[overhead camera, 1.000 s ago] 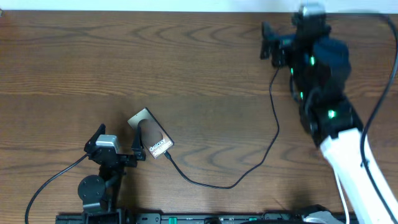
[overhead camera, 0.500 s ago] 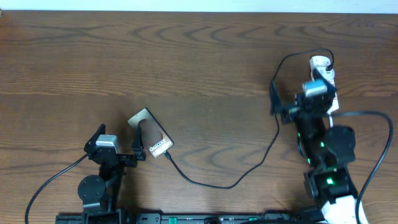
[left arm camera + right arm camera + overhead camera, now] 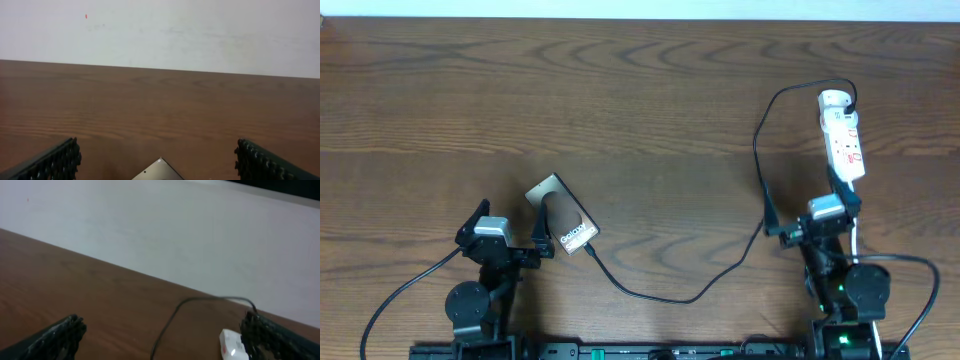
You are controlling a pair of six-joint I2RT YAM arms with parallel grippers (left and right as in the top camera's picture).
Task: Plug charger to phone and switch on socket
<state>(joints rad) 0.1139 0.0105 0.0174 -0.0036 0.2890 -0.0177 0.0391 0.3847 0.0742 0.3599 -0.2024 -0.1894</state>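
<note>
The phone (image 3: 562, 219) lies tilted on the wooden table, its lettered end toward the front. The charger (image 3: 692, 297), a thin black cable, meets that end with its tip, sags forward, then climbs and loops to the socket (image 3: 843, 136), a white strip at the far right. My left gripper (image 3: 508, 230) stands open just left of the phone. In the left wrist view a phone corner (image 3: 159, 172) shows low between the fingers (image 3: 55, 161). My right gripper (image 3: 807, 207) is open near the socket's front end. The right wrist view shows the socket (image 3: 231, 345) and the charger (image 3: 170, 322).
Thicker black robot cables (image 3: 405, 285) trail by both arm bases at the front edge. A pale wall (image 3: 160, 30) rises behind the table's far edge. Bare wood (image 3: 620, 100) spans the back and middle of the table.
My right arm has pulled back from over the socket toward the front edge, uncovering the white strip. Its jaws stayed open. The left arm, the phone and the charger have not moved.
</note>
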